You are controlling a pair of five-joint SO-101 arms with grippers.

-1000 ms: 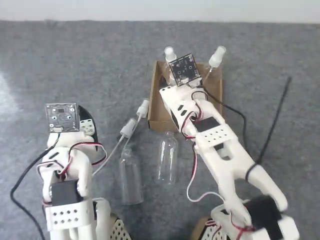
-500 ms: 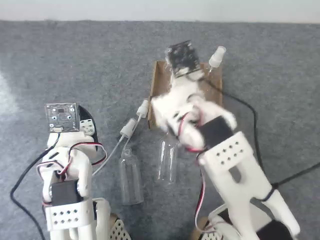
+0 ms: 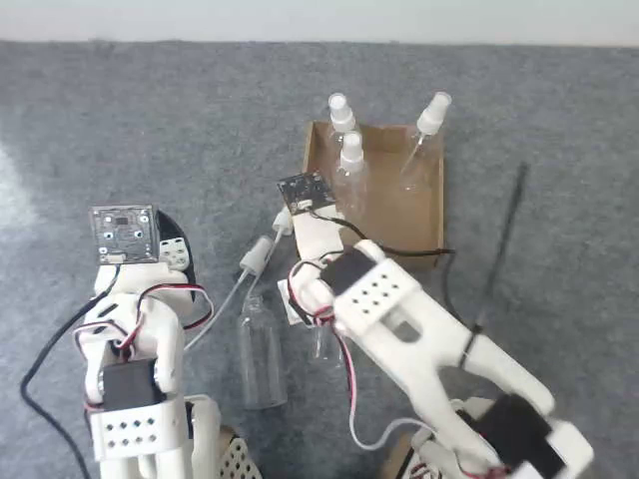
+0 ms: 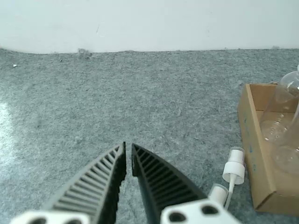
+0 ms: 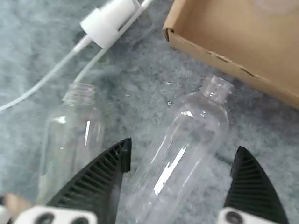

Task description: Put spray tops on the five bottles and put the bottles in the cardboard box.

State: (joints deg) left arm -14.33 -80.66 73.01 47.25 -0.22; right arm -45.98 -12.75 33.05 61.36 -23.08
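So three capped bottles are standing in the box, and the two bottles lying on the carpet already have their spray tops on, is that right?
Not quite. The two bottles on the carpet have bare, open necks; a spray top lies loose beside them. The right wrist view shows it. Three capped bottles do stand in the cardboard box.

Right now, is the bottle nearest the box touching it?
Apart. The right wrist view shows carpet between the mouth of the bottle and the wall of the box.

High view overhead; wrist views low, close; all share cardboard box (image 3: 394, 215).
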